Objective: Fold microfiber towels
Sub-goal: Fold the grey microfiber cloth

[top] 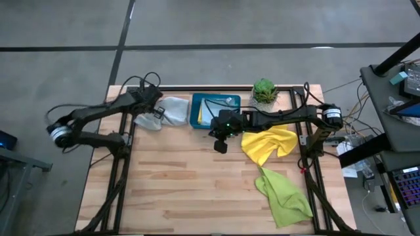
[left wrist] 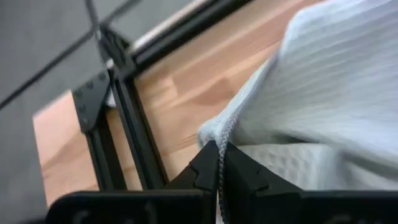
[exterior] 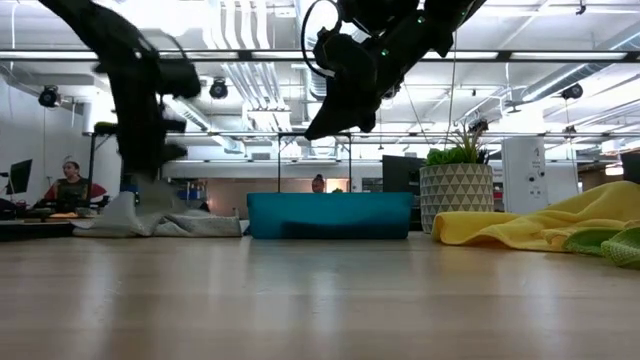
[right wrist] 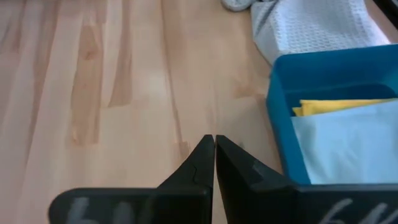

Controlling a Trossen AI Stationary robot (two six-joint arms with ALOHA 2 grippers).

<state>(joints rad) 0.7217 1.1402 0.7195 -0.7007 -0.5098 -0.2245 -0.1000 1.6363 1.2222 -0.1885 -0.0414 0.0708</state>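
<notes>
From overhead I see the left gripper point(top: 155, 113) at the far left of the table point(top: 197, 190), raised above the grey towel point(top: 172, 110), which lies crumpled just left of the tray point(top: 194, 111). My left wrist camera shows its fingers point(left wrist: 205, 165) pinched together on an edge of that towel point(left wrist: 336, 93); how much cloth is caught I can't make out, since the fold runs down between the tips and out of sight. In the low view the arm is smeared with blur above the grey heap point(exterior: 160, 220), so I get nothing more there. The right gripper point(top: 220, 145) hangs over bare wood just in front of the tray, clenched and empty; its wrist camera shows the tips point(right wrist: 214, 146) meeting with only table beneath. Inside the tray point(right wrist: 292, 74) I see a blue towel point(right wrist: 348, 143) lying over a yellow one point(right wrist: 329, 107), of which only a strip shows. A second yellow towel point(top: 268, 144) lies rumpled right of centre, with the green towel point(top: 283, 195) touching its near edge. The plant point(top: 264, 90) stands at the far edge, right of the tray.
</notes>
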